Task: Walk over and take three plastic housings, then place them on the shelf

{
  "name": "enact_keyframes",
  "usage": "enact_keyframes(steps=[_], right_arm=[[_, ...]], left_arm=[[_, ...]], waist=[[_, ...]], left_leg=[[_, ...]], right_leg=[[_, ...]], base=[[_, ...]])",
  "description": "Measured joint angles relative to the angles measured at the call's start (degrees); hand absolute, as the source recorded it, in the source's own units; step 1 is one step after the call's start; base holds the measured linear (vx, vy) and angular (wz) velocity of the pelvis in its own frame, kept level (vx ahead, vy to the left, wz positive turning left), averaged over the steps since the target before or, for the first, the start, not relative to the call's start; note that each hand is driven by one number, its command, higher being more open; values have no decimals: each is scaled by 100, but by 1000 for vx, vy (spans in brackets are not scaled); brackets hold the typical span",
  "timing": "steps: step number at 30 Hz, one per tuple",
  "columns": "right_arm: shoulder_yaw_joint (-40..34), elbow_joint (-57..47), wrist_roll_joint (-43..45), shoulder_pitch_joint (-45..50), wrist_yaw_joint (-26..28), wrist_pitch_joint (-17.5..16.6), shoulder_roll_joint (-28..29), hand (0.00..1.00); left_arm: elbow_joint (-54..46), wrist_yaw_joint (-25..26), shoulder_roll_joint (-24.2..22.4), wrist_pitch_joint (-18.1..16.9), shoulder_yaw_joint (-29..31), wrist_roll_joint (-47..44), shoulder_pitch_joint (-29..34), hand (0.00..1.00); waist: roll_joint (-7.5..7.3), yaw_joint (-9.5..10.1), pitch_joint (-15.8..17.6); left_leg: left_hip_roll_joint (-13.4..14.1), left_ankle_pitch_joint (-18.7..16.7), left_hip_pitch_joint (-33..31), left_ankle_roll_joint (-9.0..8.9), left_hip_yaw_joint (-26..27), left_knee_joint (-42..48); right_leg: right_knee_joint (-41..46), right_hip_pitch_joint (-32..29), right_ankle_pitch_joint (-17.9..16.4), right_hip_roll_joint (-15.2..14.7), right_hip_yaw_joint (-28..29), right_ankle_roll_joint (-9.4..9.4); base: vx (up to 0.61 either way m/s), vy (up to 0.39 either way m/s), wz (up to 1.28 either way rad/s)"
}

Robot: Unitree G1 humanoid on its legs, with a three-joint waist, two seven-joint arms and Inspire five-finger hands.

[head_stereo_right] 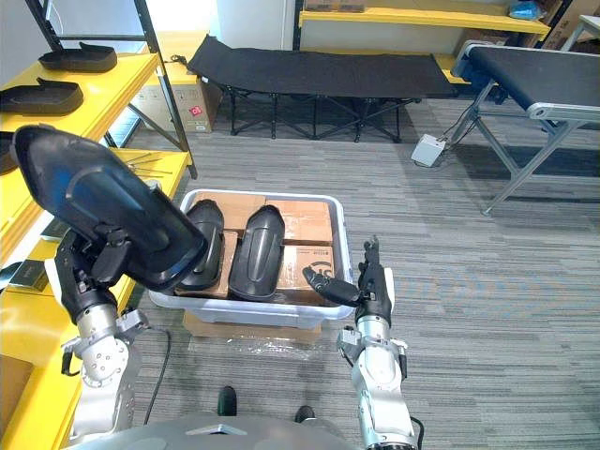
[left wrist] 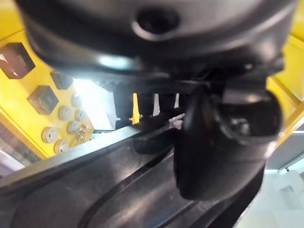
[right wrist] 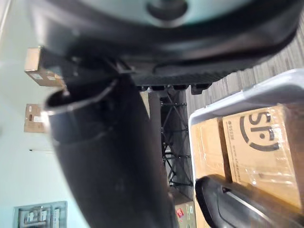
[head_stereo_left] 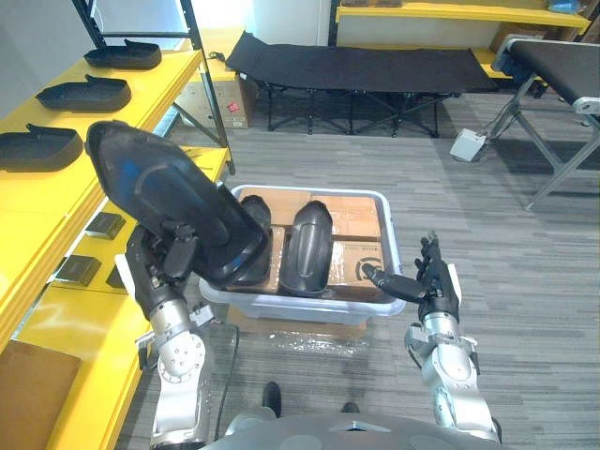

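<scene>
The left robot hand (head_stereo_left: 167, 251) is curled round a housing (head_stereo_left: 159, 187), held high, its long axis slanting up toward the shelf (head_stereo_left: 164, 84) at its left; the right robot hand (head_stereo_left: 437, 281), fingers straight, waits farther off by the bin (head_stereo_left: 309, 307)

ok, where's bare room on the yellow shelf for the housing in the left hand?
Left hand grips the housing. Upper tier: bare yellow on the robot's side of the three housings lined up there. Lower tier: bare patch between the small black blocks and the cardboard box. Crowded: the housings' row, gaps tight.
</scene>
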Motion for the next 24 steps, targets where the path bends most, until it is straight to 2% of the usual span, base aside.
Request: enact_keyframes(steps=[1,6,10,13,15,17,18,19,21,22,23,24], right_arm=[[65,54,-1,-13,35,0,-24,100],[532,497,-4,-333,162,10,-128,100],[953,794,-11,-815,236,8,-120,100],[1220,838,-120,-1048,247,6,-97,100],[1305,837,-143,-1116,234,6,-76,100],[1307,830,-269,-1071,117,44,-82,100],[1260,829,-312,-1036,-9,95,-152,100],[1171,824,-343,-988,-107,172,-194,100],[1075,822,-341,-893,-169,179,-256,100],[1048,825,-341,-867,-164,179,-252,100],[1012,823,-340,-850,-118,173,-213,100],[1015,809,-341,-835,-83,158,-203,100]], left_arm=[[-100,-18,-25,0,55,8,102,0],[-573,-9,-96,1,526,33,375,0],[-679,121,-178,-2,1024,-6,728,0],[-678,76,-378,-71,1264,-276,1138,0],[-668,-15,-482,-116,1326,-433,1338,0],[-621,-264,-496,-117,1304,-563,1405,0],[-557,-477,-499,-128,1208,-611,1377,0],[-532,-686,-499,-136,1126,-613,1393,0],[-516,-858,-497,-161,1021,-638,1435,0],[-452,-881,-497,-213,1022,-660,1432,0],[-434,-900,-496,-226,1027,-721,1455,0],[-436,-910,-501,-237,1033,-855,1534,0]], waist=[[5,13,-3],[9,351,-85],[22,762,-166],[-4,968,-193],[-12,999,-196],[-26,920,-183],[18,855,-147],[88,836,-124],[136,821,-91],[-31,804,-72],[-3,814,-38],[138,812,-20]], left_leg=[[-12,-2,-6,-3,-80,0],[-91,71,-136,-28,-654,1],[-186,141,-224,-29,-1159,5],[-272,192,-301,-62,-1564,4],[-315,243,-425,-89,-1798,-1],[-252,10,-569,31,-1162,36],[-118,-79,-686,148,-502,239],[31,-95,-769,163,133,443],[19,-117,-781,130,588,495],[-33,-174,-786,73,735,539],[-14,-221,-827,214,852,815],[99,-227,-729,256,862,1069]], right_leg=[[-3,33,-23,-2,-81,-4],[-5,179,-134,-10,-671,4],[8,329,-226,-17,-1181,7],[104,408,-373,-30,-1569,21],[267,449,-510,-42,-1965,27],[323,625,-557,-86,-2615,50],[368,781,-561,-108,-3007,56],[476,918,-627,-135,-3275,115],[619,1004,-910,-322,-3403,253],[601,1042,-1016,-450,-3485,234],[635,1062,-1050,-535,-3493,245],[713,1096,-1082,-564,-3402,314]], base=[[-7,-23,47],[-5,-31,59],[18,-42,62],[14,-59,74],[-9,-82,116],[-39,-49,174],[-39,32,188],[-39,32,177],[-45,103,116],[-25,151,70],[50,94,13],[84,99,-10]])
